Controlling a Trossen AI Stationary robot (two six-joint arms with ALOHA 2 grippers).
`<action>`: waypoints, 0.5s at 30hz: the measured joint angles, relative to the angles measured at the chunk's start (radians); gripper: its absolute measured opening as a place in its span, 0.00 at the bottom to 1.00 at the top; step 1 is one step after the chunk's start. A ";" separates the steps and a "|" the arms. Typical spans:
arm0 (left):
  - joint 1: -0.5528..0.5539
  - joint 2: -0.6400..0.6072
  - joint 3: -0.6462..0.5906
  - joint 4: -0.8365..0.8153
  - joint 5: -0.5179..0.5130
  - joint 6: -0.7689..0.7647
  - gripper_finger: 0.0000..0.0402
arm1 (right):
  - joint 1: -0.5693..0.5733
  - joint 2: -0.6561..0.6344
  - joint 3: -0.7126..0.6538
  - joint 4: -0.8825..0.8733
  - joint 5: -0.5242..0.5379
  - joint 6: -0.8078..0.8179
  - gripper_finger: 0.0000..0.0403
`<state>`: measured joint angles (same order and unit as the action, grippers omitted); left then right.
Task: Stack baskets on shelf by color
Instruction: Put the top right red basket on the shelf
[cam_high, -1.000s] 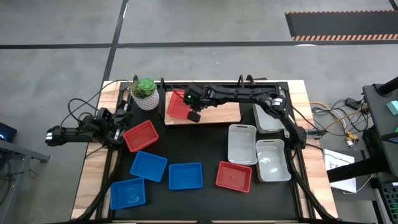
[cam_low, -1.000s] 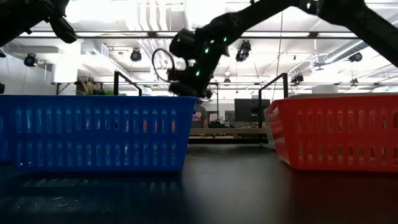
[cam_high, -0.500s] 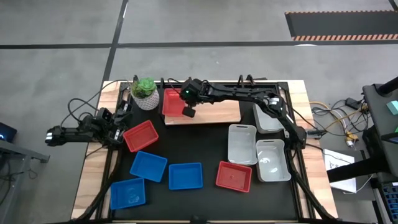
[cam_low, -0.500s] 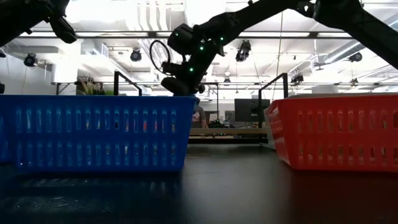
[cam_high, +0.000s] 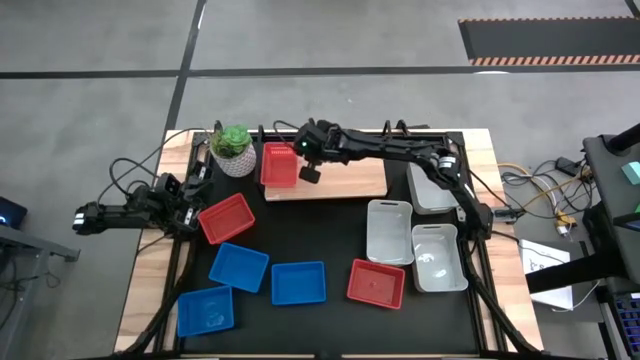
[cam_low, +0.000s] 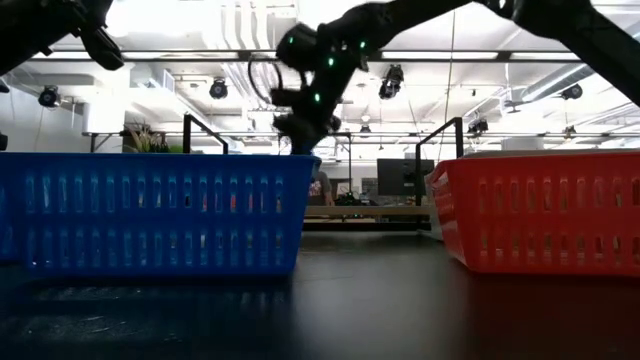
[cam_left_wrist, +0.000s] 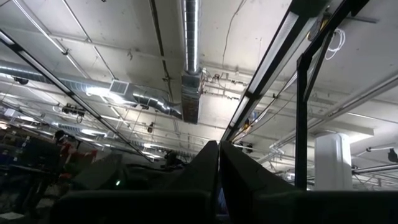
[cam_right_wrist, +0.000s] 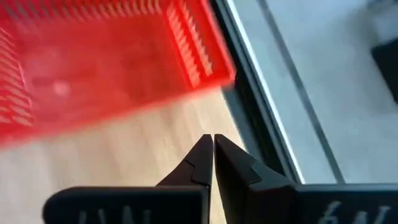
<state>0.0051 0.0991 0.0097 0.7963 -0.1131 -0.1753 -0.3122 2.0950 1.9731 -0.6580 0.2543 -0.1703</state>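
The right gripper, fingers pinched shut on nothing, has nudged the red basket leftward onto the shelf, upper centre (placement looks done); eight baskets remain.

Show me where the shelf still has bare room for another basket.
The shelf is bare from the red basket at its left end rightward to the grey basket off its edge; the shut right gripper hovers there. Crowded: the front tabletop.

Industrial hall: exposed ceiling ducts, concrete floor
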 joint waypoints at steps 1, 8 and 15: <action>0.000 0.002 0.000 0.000 0.000 0.000 0.00 | 0.006 -0.004 0.001 0.021 -0.037 0.000 0.02; 0.000 0.003 0.000 0.002 -0.020 0.042 0.00 | 0.047 0.013 0.000 0.287 -0.290 0.017 0.02; 0.000 0.004 0.000 0.003 -0.024 0.082 0.00 | 0.059 0.068 -0.001 0.330 -0.289 0.041 0.02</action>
<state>0.0055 0.1032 0.0097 0.7995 -0.1371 -0.0937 -0.2531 2.1626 1.9724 -0.3279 -0.0345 -0.1295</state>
